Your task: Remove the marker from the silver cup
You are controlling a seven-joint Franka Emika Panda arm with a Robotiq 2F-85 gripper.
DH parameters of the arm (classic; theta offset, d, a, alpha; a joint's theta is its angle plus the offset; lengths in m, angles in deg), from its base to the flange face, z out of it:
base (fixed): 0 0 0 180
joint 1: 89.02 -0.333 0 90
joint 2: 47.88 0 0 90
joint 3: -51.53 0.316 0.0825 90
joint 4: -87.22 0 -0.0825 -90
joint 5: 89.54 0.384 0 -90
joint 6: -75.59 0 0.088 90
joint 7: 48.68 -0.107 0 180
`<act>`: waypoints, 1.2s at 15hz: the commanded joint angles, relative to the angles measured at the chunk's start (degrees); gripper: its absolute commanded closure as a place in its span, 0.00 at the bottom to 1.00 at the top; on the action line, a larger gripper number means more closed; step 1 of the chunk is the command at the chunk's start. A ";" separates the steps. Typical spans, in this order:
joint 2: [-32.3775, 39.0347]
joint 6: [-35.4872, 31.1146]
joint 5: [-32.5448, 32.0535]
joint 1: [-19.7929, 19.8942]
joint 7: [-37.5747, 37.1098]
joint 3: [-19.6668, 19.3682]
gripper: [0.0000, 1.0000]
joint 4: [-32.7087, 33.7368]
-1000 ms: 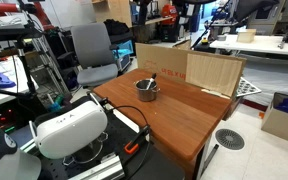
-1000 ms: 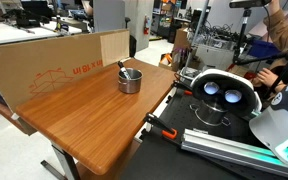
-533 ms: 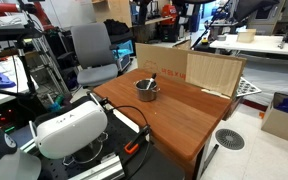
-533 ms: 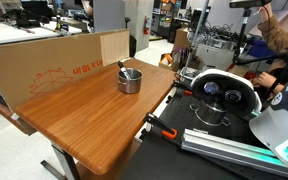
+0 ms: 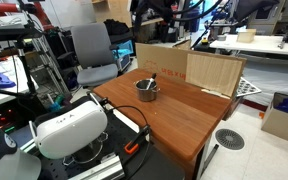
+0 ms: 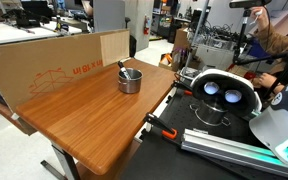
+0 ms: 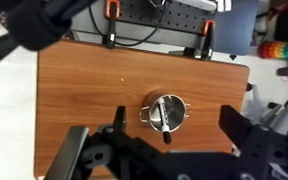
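Cup: the silver cup [image 5: 147, 91] [image 6: 130, 82] [image 7: 166, 110] stands upright on the wooden worktop [image 5: 184, 118] [image 6: 84, 120], near the cardboard panel [image 6: 54, 65] at its far edge.
Marker: the marker [image 7: 161, 118] [image 5: 150, 80] leans inside the cup, with its dark end over the rim.
Fingers: in the wrist view the gripper [image 7: 172, 118] is well above the cup, and its fingers [image 7: 118, 128] are spread wide, holding nothing.

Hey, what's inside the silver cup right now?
The marker sits in the silver cup, its dark end poking past the rim. The cup's bottom is bright and partly covered by the marker, so nothing else can be made out.
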 commanded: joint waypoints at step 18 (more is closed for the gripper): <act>27.79 -6.06 0.35 0.23 -13.76 13.94 0.00 14.69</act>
